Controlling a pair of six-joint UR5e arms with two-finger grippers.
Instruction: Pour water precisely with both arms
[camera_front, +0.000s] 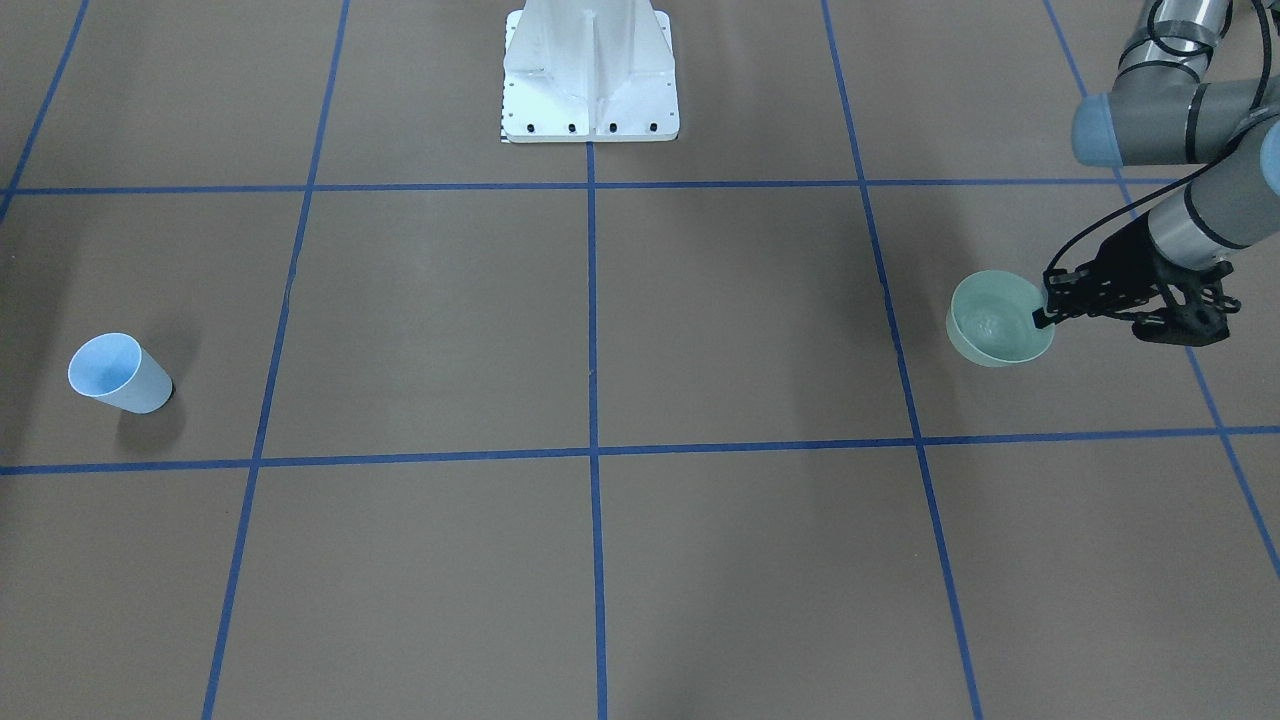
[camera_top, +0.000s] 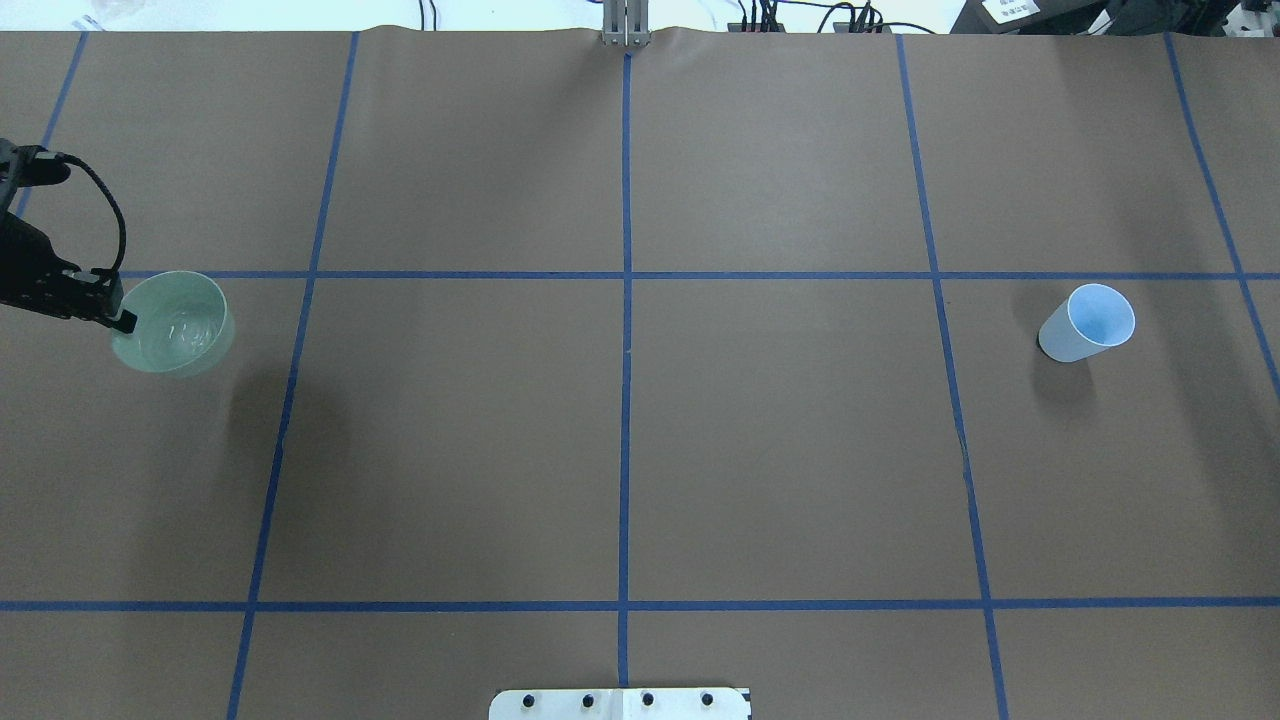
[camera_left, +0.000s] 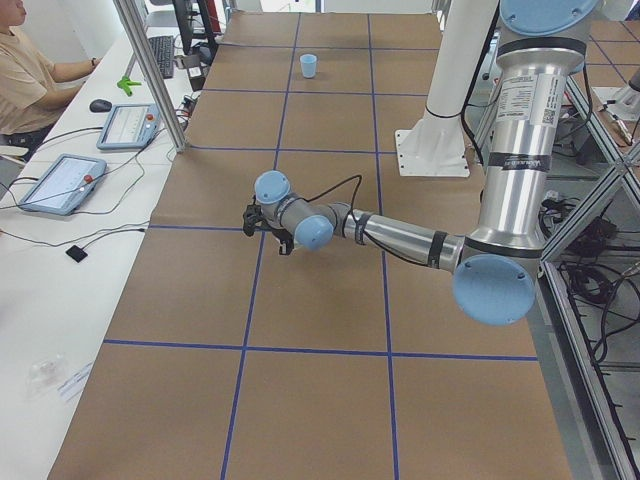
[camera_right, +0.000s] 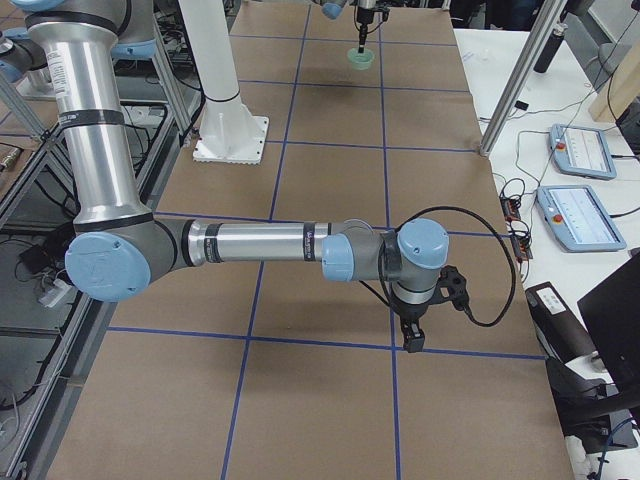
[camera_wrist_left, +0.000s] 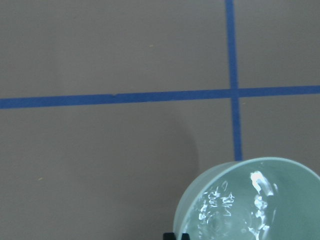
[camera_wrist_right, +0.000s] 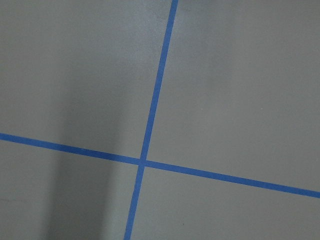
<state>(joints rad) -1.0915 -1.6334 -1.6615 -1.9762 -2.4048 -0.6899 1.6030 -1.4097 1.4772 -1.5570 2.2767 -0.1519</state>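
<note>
My left gripper (camera_front: 1045, 305) is shut on the rim of a pale green bowl (camera_front: 1000, 320) at the table's left end and holds it a little above the surface; the overhead view shows the gripper (camera_top: 120, 315) and the bowl (camera_top: 175, 322) too. Water (camera_wrist_left: 240, 210) shows in the bowl as white glints. A light blue cup (camera_top: 1085, 322) stands upright and alone at the table's right end. My right gripper (camera_right: 410, 340) hangs above the table and shows only in the exterior right view, so I cannot tell whether it is open or shut. The right wrist view shows only table and tape.
The brown table (camera_top: 620, 430) is marked with blue tape lines. The white pedestal base (camera_front: 590, 75) stands at the robot's side of the table. An operator (camera_left: 30, 70) sits beside the table with tablets (camera_left: 60, 182) on a white bench.
</note>
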